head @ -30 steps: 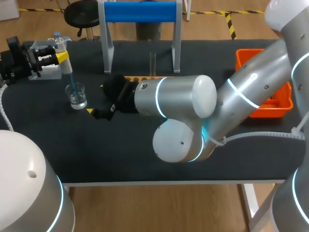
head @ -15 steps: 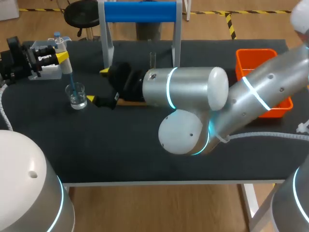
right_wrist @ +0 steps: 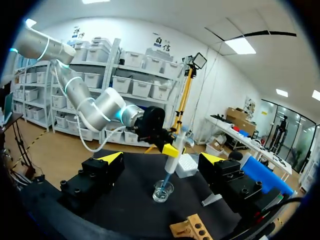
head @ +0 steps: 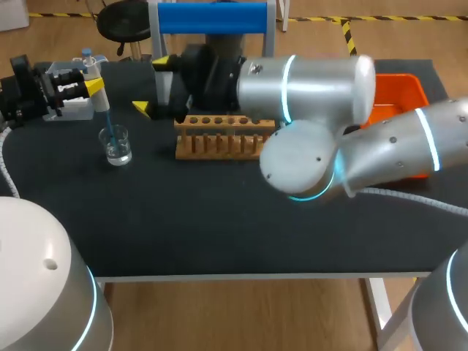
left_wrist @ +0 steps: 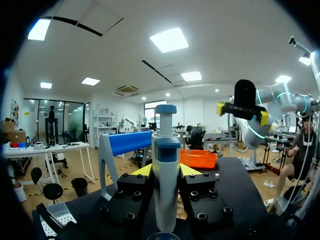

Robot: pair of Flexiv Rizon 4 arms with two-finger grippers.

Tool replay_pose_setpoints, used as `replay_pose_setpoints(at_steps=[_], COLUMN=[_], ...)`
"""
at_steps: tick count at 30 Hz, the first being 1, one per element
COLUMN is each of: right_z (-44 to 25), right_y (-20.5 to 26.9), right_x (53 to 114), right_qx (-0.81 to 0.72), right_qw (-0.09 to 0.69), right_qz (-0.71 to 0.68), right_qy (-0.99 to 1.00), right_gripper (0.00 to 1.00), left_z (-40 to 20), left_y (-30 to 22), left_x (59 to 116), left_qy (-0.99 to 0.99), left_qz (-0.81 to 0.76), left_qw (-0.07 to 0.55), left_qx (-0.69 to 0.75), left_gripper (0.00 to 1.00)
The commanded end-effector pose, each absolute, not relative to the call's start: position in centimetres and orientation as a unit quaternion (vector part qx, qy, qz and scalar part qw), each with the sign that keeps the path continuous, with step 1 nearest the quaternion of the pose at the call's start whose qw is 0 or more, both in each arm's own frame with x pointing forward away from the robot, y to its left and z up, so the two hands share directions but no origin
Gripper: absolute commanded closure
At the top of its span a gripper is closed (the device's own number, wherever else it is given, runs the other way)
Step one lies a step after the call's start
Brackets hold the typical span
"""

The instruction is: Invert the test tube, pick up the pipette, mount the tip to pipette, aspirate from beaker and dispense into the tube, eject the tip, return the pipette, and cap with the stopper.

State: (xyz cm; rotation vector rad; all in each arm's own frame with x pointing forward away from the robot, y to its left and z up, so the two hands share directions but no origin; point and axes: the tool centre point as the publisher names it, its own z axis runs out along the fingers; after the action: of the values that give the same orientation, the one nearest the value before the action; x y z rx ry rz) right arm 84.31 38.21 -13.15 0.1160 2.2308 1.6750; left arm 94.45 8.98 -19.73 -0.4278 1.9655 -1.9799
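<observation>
At the table's left end my left gripper (head: pixel 91 86) is shut on the white and blue pipette (head: pixel 99 95), held upright. Its blue tip dips into the glass beaker (head: pixel 117 144). In the left wrist view the pipette (left_wrist: pixel 166 190) stands between the two fingers of the left gripper (left_wrist: pixel 166 170). My right gripper (head: pixel 152 85) hangs open high above the table, about over the left end of the wooden tube rack (head: pixel 219 136). From the right gripper (right_wrist: pixel 161 157) I see the beaker (right_wrist: pixel 163 191) and pipette (right_wrist: pixel 172 160) ahead. The right arm hides the test tube.
An orange bin (head: pixel 398 88) sits at the far right, partly behind the right arm. A blue-barred stand (head: pixel 212 18) rises at the back. A white tip box (right_wrist: pixel 186 165) lies behind the beaker, under the left gripper.
My right arm has raised its gripper nearly straight up, uncovering the wooden rack. The left gripper, pipette and beaker have stayed put.
</observation>
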Motion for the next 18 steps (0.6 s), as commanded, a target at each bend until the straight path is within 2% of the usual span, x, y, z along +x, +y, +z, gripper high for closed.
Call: replay_pose_setpoints(at_steps=[1,3,4,5,6,8,9,10,18], right_z=[-12.4,-11.9,-11.6,-11.4,-11.2,-10.8,-10.7,-10.5,-9.8], right_y=[38.1,38.6,38.9,39.1,39.4,40.0,40.2,40.5,43.1], right_x=[84.9,85.1,85.2,85.3,85.4,85.6,85.7,85.8,87.1], right_qx=[-0.123,-0.134,-0.138,-0.142,-0.146,-0.152,-0.156,-0.159,-0.183], right_qw=[-0.046,-0.054,-0.056,-0.057,-0.064,-0.068,-0.072,-0.074,-0.097], right_qz=[0.599,0.601,0.602,0.601,0.604,0.604,0.604,0.606,0.617], right_qy=[0.79,0.786,0.785,0.784,0.781,0.78,0.778,0.776,0.759], right_gripper=[0.06,0.24,0.44,0.55,0.65,0.75,0.93,1.0,1.0], left_z=[-19.8,-19.8,-19.8,-19.8,-19.8,-19.8,-19.8,-19.8,-19.8], left_y=[9.0,9.0,9.0,9.0,9.0,9.0,9.0,9.0,9.0], left_x=[94.5,94.5,94.5,94.5,94.5,94.5,94.5,94.5,94.5], left_qy=[0.687,0.687,0.687,0.687,0.687,0.687,0.687,0.687,0.687], left_qz=[-0.693,-0.693,-0.693,-0.693,-0.693,-0.693,-0.693,-0.693,-0.693], left_qw=[0.16,0.16,0.16,0.16,0.16,0.16,0.16,0.16,0.16], left_qx=[-0.15,-0.15,-0.15,-0.15,-0.15,-0.15,-0.15,-0.15,-0.15], left_gripper=[1.0,1.0,1.0,1.0,1.0,1.0,1.0,1.0,1.0])
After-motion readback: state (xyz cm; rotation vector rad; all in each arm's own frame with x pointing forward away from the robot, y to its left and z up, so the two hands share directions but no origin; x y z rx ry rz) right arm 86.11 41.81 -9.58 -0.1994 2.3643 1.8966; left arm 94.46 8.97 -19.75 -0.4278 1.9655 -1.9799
